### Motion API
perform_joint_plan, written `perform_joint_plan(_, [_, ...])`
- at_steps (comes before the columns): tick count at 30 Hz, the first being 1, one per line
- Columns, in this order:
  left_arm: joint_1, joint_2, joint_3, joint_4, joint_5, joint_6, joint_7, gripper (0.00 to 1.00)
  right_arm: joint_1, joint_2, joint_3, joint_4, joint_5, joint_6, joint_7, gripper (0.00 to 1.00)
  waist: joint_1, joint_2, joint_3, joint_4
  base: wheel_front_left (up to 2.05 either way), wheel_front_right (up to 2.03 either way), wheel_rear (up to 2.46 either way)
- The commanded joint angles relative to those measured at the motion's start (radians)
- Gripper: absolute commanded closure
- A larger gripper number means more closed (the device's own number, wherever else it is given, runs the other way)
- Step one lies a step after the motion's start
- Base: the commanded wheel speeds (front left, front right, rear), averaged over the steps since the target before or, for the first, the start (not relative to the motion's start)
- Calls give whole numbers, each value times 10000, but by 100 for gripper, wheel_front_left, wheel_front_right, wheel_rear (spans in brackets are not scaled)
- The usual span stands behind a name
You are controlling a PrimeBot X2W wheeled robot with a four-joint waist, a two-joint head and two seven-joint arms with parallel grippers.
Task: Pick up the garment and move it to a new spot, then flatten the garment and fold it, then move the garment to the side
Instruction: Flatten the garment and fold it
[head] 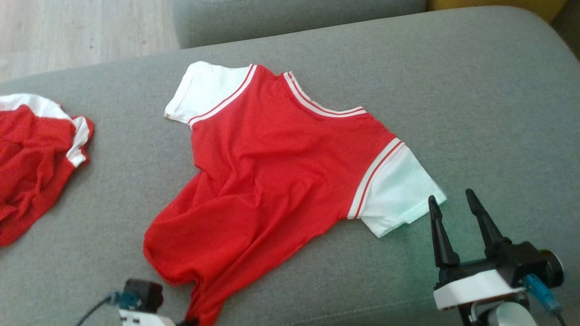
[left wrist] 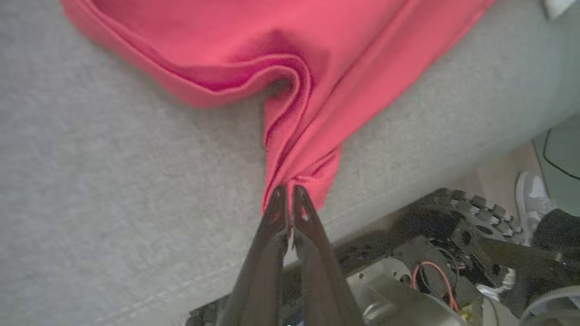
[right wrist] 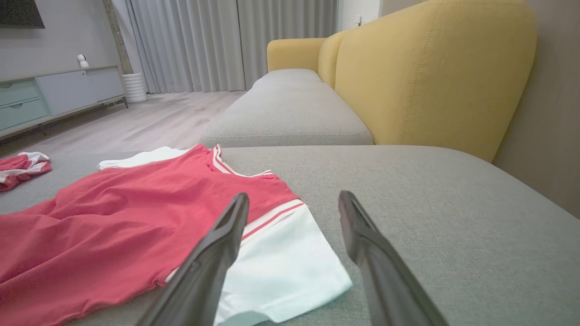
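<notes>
Lying rumpled on grey fabric sofa cushion (head: 476, 90): red thin-knit shirt with white short sleeves (head: 272, 167). Judged light, limp, unbreakable; take at hem corners. Claws: left gripper (left wrist: 286, 190) pinching its bunched hem; right gripper (head: 450, 196) spread, empty, beside one sleeve. Room: yellow upholstered backrest (right wrist: 430, 68), pale wood floor (right wrist: 149, 117).

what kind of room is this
Most likely a home living room: a yellow-backed sofa with grey seat cushions, a low cabinet along the wall, and floor-length curtains over a wooden floor.
</notes>
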Motion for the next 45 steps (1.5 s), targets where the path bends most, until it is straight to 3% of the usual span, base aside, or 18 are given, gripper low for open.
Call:
perform_joint_plan(1, [-21, 222, 328, -200, -187, -112, -40, 100, -157, -56, 212, -267, -125, -7, -94, 0, 0, 0, -65, -58, 0, 0, 0])
perform_joint_plan(5, [185, 353, 506, -386, -437, -222, -251, 100, -61, -56, 93, -256, -175, -7, -94, 0, 0, 0, -184, -155, 0, 0, 0])
perform_joint_plan(6, [215, 380, 634, -479, -494, -208, -409, 69, -28, -56, 78, -251, -178, -7, -94, 0, 0, 0, -216, -172, 0, 0, 0])
perform_joint_plan(7, [234, 409, 765, -563, -516, -169, -592, 5, 1, -56, 77, -245, -189, -7, -94, 0, 0, 0, -252, -191, 0, 0, 0])
perform_joint_plan(8, [253, 411, 890, -667, -543, -157, -776, 0, 30, -56, 75, -239, -197, -7, -94, 0, 0, 0, -288, -209, 0, 0, 0])
perform_joint_plan(11, [381, 282, 1317, -986, -706, -83, -1415, 0, 108, -56, 56, -246, -212, -7, -94, 0, 0, 0, -411, -252, 0, 0, 0])
perform_joint_plan(15, [702, -64, 1929, -1248, -728, 361, -2298, 0, 218, -56, -34, -383, -299, -7, -94, 0, 0, 0, -610, -184, 0, 0, 0])
perform_joint_plan(18, [1012, -686, 3065, -1209, -489, 717, -2649, 0, 321, -56, -202, -512, -416, -7, -94, 0, 0, 0, -759, 10, 0, 0, 0])
perform_joint_plan(21, [1442, -1430, 4291, -1101, 777, 885, -2680, 0, 440, -56, -428, -701, -530, -7, -94, 0, 0, 0, -899, 273, 0, 0, 0])
perform_joint_plan(22, [1908, -2161, 5153, -1039, 1575, 821, -2683, 0, 482, -56, -559, -829, -647, -7, -94, 0, 0, 0, -969, 458, 0, 0, 0])
perform_joint_plan(23, [2137, -2505, 5545, -994, 2000, 715, -2683, 0, 502, -56, -627, -874, -655, -7, -94, 0, 0, 0, -1007, 549, 0, 0, 0])
perform_joint_plan(26, [2721, -3287, 6398, -652, 3479, 367, -2685, 0, 536, -56, -785, -931, -808, -7, -94, 0, 0, 0, -1102, 794, 0, 0, 0])
perform_joint_plan(27, [2721, -3287, 6398, -652, 3479, 367, -2685, 0, 536, -56, -785, -931, -808, -7, -94, 0, 0, 0, -1102, 794, 0, 0, 0])
perform_joint_plan(35, [3838, -5315, 8621, 282, 6674, -1079, -2686, 0, 583, -56, -1170, -747, -969, -7, -94, 0, 0, 0, -1266, 1274, 0, 0, 0])
perform_joint_plan(39, [4193, -5979, 9298, 1149, 7693, -1936, -2687, 0, 630, -56, -1266, -453, -1021, -7, -94, 0, 0, 0, -1340, 1411, 0, 0, 0])
perform_joint_plan(40, [4258, -6239, 9674, 1502, 8043, -2448, -2687, 0, 625, -56, -1176, -251, -980, -7, -94, 0, 0, 0, -1357, 1468, 0, 0, 0])
perform_joint_plan(45, [4307, -6727, 10537, 1848, 8938, -3524, -2687, 0, 559, -56, -983, 87, -758, -7, -94, 0, 0, 0, -1373, 1545, 0, 0, 0])
